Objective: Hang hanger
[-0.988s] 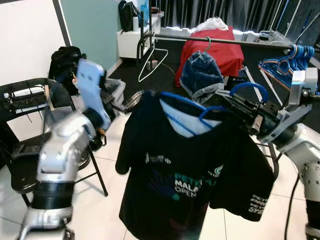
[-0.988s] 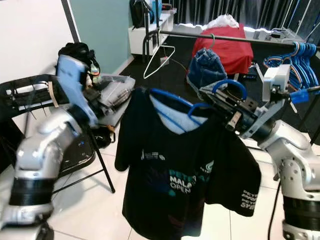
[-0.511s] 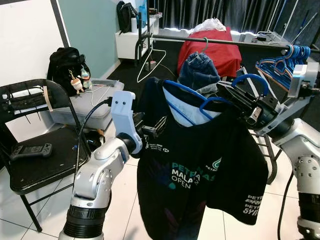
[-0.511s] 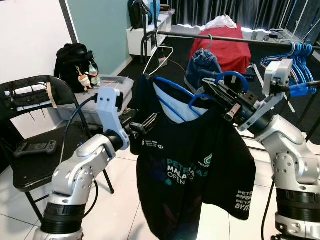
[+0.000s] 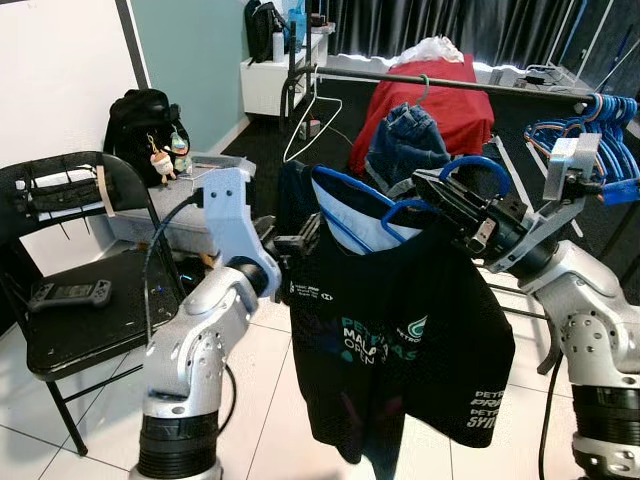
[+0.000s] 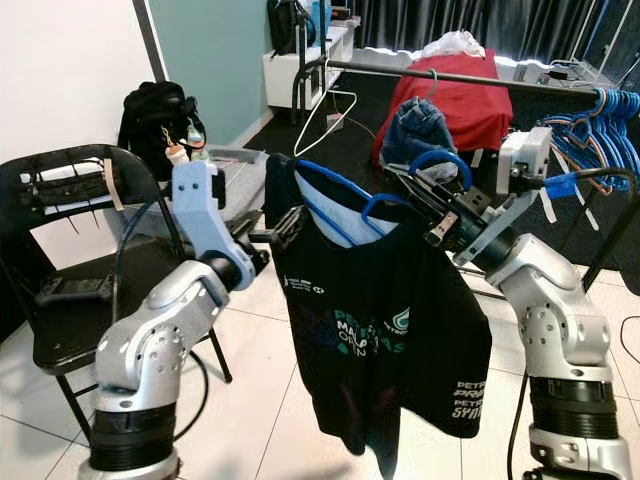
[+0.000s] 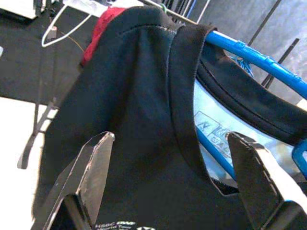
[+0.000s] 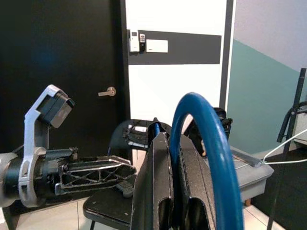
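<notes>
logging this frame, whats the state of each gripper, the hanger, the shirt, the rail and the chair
right gripper: shut on the blue hanger's hook
left gripper: open, fingers either side of the shirt's shoulder
blue hanger: held in the air, not on the rail
black t-shirt: draped on the blue hanger
clothes rail: jeans and blue hangers on it
folding chair: unfolded, controller on its seat

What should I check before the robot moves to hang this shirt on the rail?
1. Right end effector shut on the blue hanger: ok.
2. Black T-shirt seated on the hanger, both shoulders on: ok.
3. Left end effector open at the shirt's shoulder, not gripping: ok.
4. Free stretch on the clothes rail between the denim shorts and the blue hangers: ok.
5. Hook within reach of the rail: not ok, the rail stands well behind.
6. Shirt hem clear of the floor: ok.
</notes>
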Available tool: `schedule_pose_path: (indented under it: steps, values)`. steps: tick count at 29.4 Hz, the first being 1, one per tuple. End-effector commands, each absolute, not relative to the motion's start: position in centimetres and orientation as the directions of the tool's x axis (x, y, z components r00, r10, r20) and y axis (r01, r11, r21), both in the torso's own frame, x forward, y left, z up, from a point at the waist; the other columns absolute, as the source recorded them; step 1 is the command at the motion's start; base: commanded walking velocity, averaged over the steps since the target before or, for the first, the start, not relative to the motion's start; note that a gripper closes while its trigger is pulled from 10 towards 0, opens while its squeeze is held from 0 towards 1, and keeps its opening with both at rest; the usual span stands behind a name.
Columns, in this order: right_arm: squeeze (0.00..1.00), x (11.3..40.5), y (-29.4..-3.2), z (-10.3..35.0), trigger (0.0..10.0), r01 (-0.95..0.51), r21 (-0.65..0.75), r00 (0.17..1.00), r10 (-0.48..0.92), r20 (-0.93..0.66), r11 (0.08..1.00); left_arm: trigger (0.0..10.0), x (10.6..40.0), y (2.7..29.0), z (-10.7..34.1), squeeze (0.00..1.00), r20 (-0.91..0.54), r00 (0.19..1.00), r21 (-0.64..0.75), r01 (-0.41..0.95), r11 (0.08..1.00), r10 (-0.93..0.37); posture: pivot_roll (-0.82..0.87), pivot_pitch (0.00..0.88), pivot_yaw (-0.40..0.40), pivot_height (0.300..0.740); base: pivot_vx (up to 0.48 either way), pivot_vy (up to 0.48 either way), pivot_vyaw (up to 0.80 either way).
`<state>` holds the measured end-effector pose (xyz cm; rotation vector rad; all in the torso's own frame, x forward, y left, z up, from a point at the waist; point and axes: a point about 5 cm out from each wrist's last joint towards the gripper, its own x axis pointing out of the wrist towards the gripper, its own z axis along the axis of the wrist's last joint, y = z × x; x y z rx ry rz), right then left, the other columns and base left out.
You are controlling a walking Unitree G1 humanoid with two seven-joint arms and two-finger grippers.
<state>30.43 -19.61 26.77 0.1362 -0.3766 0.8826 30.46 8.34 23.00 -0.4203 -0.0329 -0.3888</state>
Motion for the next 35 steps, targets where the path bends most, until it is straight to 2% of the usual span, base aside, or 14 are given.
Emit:
schedule_pose_path:
  steps: [1,6,16,17,19,20,31,35]
  values:
    - [0.0,30.4,-19.2,27.6,0.0,-0.78,-0.065,0.547,0.729,0.411,0.622,10.0,30.3,7.9,23.2,0.0,0.112,0.92,-0.406,0.387,0.828,-0.375,-0.06,0.0,-0.034,0.736,0.0,0.0,0.0]
    - [0.0,30.1,-18.4,27.9,0.0,-0.805,-0.069,0.509,0.746,0.43,0.589,10.0,30.1,7.0,22.5,0.0,0.079,0.916,-0.416,0.39,0.822,-0.394,-0.06,0.0,-0.032,0.736,0.0,0.0,0.0]
    - [0.0,29.8,-17.4,27.7,0.0,-0.824,-0.065,0.485,0.759,0.435,0.563,9.9,30.0,6.1,22.4,0.0,0.053,0.91,-0.428,0.394,0.813,-0.412,-0.06,0.0,-0.033,0.736,0.0,0.0,0.0]
    - [0.0,29.8,-17.3,27.8,0.0,-0.826,-0.066,0.48,0.76,0.438,0.559,0.6,30.0,6.1,22.3,0.0,0.049,0.911,-0.42,0.391,0.819,-0.41,-0.06,0.0,-0.031,0.736,0.0,0.0,0.0]
    - [0.0,29.7,-17.3,27.8,0.0,-0.828,-0.068,0.476,0.761,0.44,0.557,0.6,30.0,6.2,22.2,0.0,0.047,0.912,-0.414,0.39,0.823,-0.408,-0.06,0.0,-0.031,0.736,0.0,0.0,0.0]
    - [0.0,29.7,-17.2,28.0,0.0,-0.829,-0.07,0.472,0.762,0.443,0.554,0.0,30.0,6.2,22.2,0.0,0.048,0.911,-0.412,0.392,0.822,-0.41,-0.07,0.0,-0.03,0.736,0.0,0.0,0.0]
    - [0.0,29.5,-17.5,28.1,0.0,-0.83,-0.072,0.469,0.762,0.447,0.553,0.0,30.3,7.0,22.5,0.0,0.062,0.925,-0.39,0.367,0.844,-0.374,-0.06,0.0,-0.031,0.736,0.0,0.0,0.0]
    - [0.0,29.6,-18.0,28.0,0.0,-0.817,-0.069,0.489,0.752,0.442,0.573,0.0,30.6,8.1,23.6,0.0,0.127,0.937,-0.38,0.349,0.856,-0.326,-0.06,0.0,-0.036,0.736,0.0,0.0,0.0]
